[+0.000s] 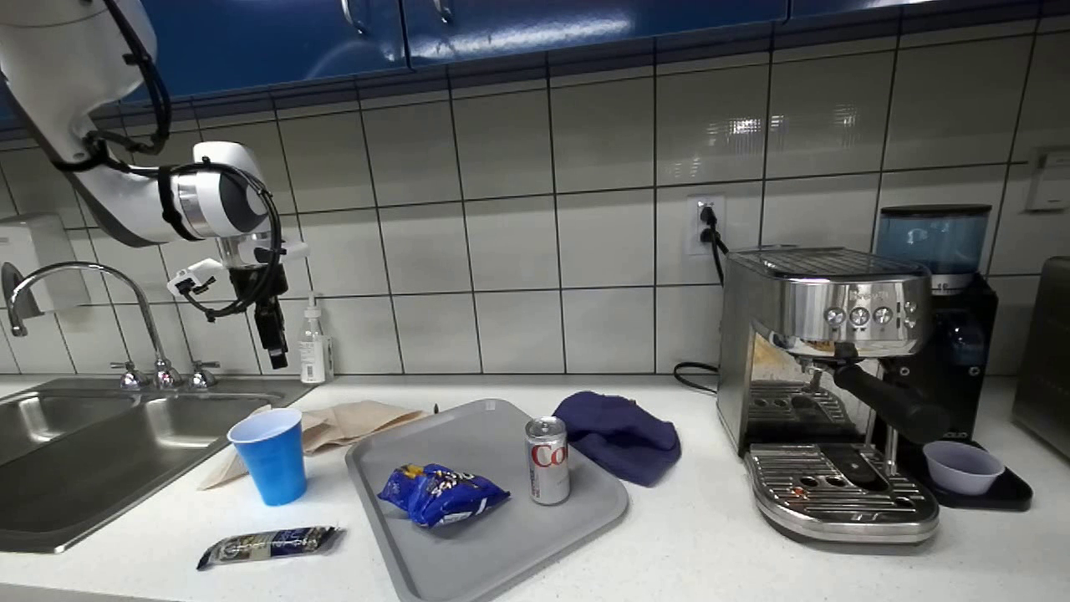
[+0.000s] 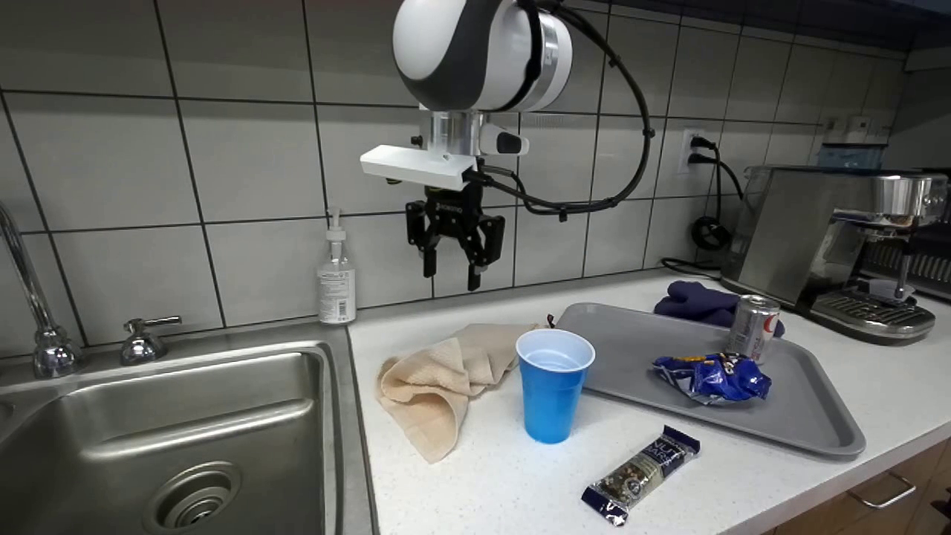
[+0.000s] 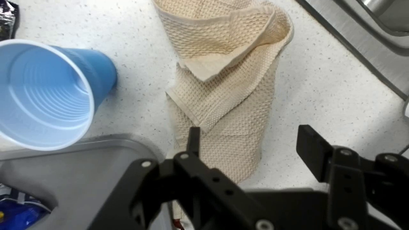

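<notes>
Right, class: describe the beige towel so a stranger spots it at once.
Start at the stainless-steel sink. Between it and the grey tray, below the open pincer, lies a rumpled waffle-weave towel. Its beige colour sets it apart from the blue plastic cup beside it and the dark purple cloth beyond the tray.

The white jointed robot arm (image 1: 71, 67) with dark grey panels extends in from the upper left in an exterior view and slopes down to a rounded white-and-grey wrist housing (image 2: 475, 56). From it the black two-fingered gripper (image 2: 452, 272) hangs pointing downward, its jaws parted, with a wide gap showing between the fingertips (image 3: 311, 150) in the wrist view. Black cabling (image 2: 643, 137), strapped to the arm, bows outward beside the wrist; a white rectangular block (image 2: 420, 167) is mounted just above the gripper.
</notes>
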